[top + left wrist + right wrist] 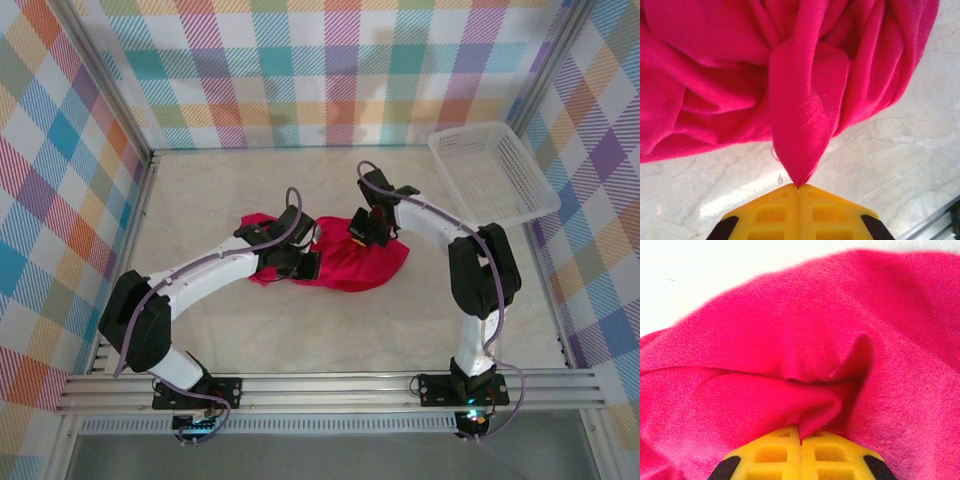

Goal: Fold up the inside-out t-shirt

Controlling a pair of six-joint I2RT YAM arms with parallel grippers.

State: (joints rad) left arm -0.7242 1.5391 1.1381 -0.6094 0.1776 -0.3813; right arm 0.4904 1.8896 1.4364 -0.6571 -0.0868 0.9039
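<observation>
Near edge: both arm bases are bolted to the aluminium rail frame (330, 385). Both arms reach in toward mid-table.

Left gripper (292, 262): in the left wrist view the yellow ribbed fingers (770, 212) are pressed flush together. A pointed fold of the crimson-red soft cloth t-shirt (805, 100) runs down into the seam between them. A stitched hem line is visible on that fold. So the left gripper (798, 187) is clamped on the cloth, with the tip of the fold pinched. The pale marbled table surface (880, 150) is just below and beside it.

Right gripper (368, 232): the right wrist view is the same story. The yellow fingers (775, 455) are closed against each other with a ridge of t-shirt (815, 340) caught at the tips. The right gripper (801, 432) is gripping fabric, and cloth fills most of the view.

T-shirt (350, 265) position: mid-table (300, 330), in a bunched, crumpled heap that is not spread flat. The left gripper is on its left part and the right gripper is on its far upper edge. The heap lies between the two.

Farther out: the white plastic mesh basket (492, 172) sits at the far right corner, well apart from the shirt. Multicolour plaid-pattern walls (330, 70) enclose the back and both sides.
</observation>
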